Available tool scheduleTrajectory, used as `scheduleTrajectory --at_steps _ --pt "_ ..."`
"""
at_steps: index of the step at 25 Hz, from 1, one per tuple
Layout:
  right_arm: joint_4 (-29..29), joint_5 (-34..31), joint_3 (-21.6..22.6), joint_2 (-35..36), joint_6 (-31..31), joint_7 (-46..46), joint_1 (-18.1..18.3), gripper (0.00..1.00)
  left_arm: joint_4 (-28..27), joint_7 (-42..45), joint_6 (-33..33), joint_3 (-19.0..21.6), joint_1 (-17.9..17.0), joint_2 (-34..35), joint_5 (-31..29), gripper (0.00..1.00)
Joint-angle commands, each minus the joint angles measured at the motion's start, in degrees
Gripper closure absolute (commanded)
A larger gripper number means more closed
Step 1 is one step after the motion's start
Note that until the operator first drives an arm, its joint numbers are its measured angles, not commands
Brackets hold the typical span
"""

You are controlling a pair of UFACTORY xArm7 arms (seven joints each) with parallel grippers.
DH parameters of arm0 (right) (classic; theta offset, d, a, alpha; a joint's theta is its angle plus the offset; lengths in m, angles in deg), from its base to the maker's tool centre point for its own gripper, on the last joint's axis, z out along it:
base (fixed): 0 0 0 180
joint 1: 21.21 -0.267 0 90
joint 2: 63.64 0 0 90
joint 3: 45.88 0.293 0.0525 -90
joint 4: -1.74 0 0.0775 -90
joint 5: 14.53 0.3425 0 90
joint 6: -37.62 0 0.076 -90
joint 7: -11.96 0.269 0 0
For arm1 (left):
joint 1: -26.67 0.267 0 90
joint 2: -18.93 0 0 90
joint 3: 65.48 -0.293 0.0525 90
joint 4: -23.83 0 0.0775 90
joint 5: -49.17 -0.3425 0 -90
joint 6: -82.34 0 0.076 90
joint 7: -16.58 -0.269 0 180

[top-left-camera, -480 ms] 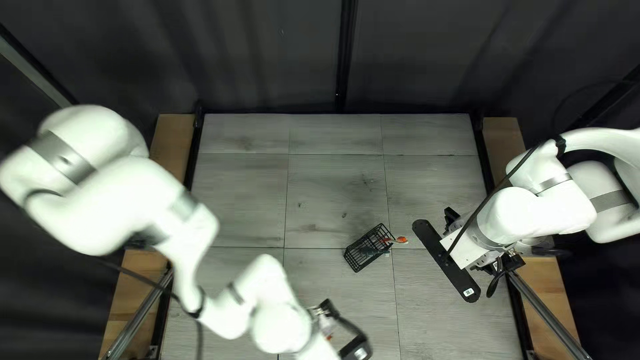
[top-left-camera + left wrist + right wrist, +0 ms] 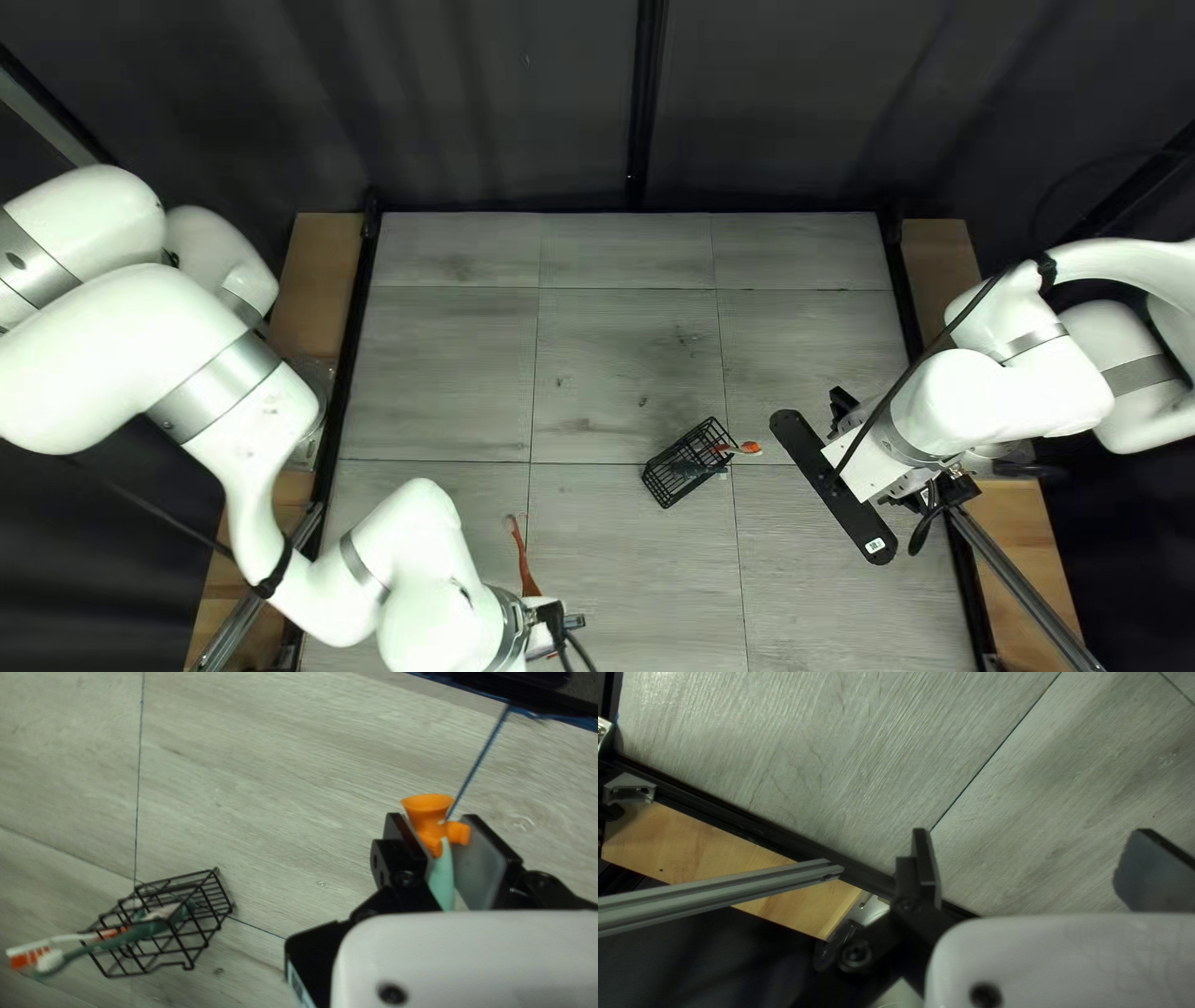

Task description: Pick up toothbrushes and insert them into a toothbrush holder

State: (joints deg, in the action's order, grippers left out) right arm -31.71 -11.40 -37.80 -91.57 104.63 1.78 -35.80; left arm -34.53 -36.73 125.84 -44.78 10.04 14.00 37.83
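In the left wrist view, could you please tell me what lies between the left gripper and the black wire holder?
Only bare tabletop with a thin seam, as the left wrist view shows.

Cropped at the left and bottom edges of the top left view, the left arm point(image 2: 199, 373) shows only in part, its gripper point(image 2: 554, 615) half screened by cables and wrist; at right, the right arm point(image 2: 1033, 405) runs off the edge, its own gripper point(image 2: 956, 489) mostly covered from above. In the left wrist view, an orange-and-teal toothbrush point(image 2: 442, 874) vanishes at its lower end, while wires of a black basket point(image 2: 215, 872) obscure the inner ends of two slightly blurred toothbrushes point(image 2: 112, 943). In the right wrist view, the picture's edges clip one finger point(image 2: 1154, 871) and a metal rail point(image 2: 722, 890).
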Motion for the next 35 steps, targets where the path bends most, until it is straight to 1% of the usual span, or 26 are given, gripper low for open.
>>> scheduleTrajectory --at_steps 1,2,3,4,6,7,8,11,13,16,19,22,25,34,35 --pt "0.0 0.0 0.0 0.0 0.0 0.0 0.0 0.0 1.8 -13.61 -3.69 -0.06 2.91 -1.19 5.68 1.0" --pt "0.0 0.0 0.0 0.0 0.0 0.0 0.0 0.0 1.8 -17.2 -3.86 -0.01 3.74 -1.67 7.36 1.0" --pt "0.0 0.0 0.0 0.0 0.0 0.0 0.0 0.0 2.36 -26.32 -4.57 0.34 6.16 -2.73 11.51 1.0" --pt "0.0 0.0 0.0 0.0 0.0 0.0 0.0 0.0 2.98 -32.96 -5.19 0.59 8.19 -3.43 14.29 1.0" --pt "0.0 0.0 0.0 0.0 0.0 0.0 0.0 0.0 3.61 -42.97 -5.11 0.81 10.78 -4.17 18.12 1.0" --pt "0.0 0.0 0.0 0.0 0.0 0.0 0.0 0.0 4.35 -46.23 -5.28 0.65 11.55 -4.01 19.26 1.0" --pt "0.0 0.0 0.0 0.0 0.0 0.0 0.0 0.0 5.44 -51.54 -5.16 0.36 12.73 -3.62 20.87 1.0" --pt "0.0 0.0 0.0 0.0 0.0 0.0 0.0 0.0 7.71 -59.71 -3.67 -0.72 14.25 -1.78 22.82 1.0" --pt "0.0 0.0 0.0 0.0 0.0 0.0 0.0 0.0 8.94 -62.23 -2.04 -1.09 14.37 0.31 22.84 1.0" --pt "0.0 0.0 0.0 0.0 0.0 0.0 0.0 0.0 10.01 -62.83 0.34 -0.65 13.78 3.36 21.22 1.0" --pt "0.0 0.0 0.0 0.0 0.0 0.0 0.0 0.0 10.31 -60.54 2.73 0.68 12.68 6.23 18.43 1.0" --pt "0.0 0.0 0.0 0.0 0.0 0.0 0.0 0.0 9.12 -57.18 4.87 2.07 11.79 7.55 15.37 1.0" --pt "0.0 0.0 0.0 0.0 0.0 0.0 0.0 0.0 5.65 -52.69 8.49 3.31 11.09 6.68 11.45 1.0" --pt "0.0 0.0 0.0 0.0 0.0 0.0 0.0 0.0 5.65 -52.69 8.49 3.31 11.09 6.68 11.45 1.0" --pt "0.06 -0.87 -0.16 -0.78 0.0 -1.32 -0.07 0.0 5.74 -51.13 7.54 3.31 11.13 5.8 11.07 1.0"
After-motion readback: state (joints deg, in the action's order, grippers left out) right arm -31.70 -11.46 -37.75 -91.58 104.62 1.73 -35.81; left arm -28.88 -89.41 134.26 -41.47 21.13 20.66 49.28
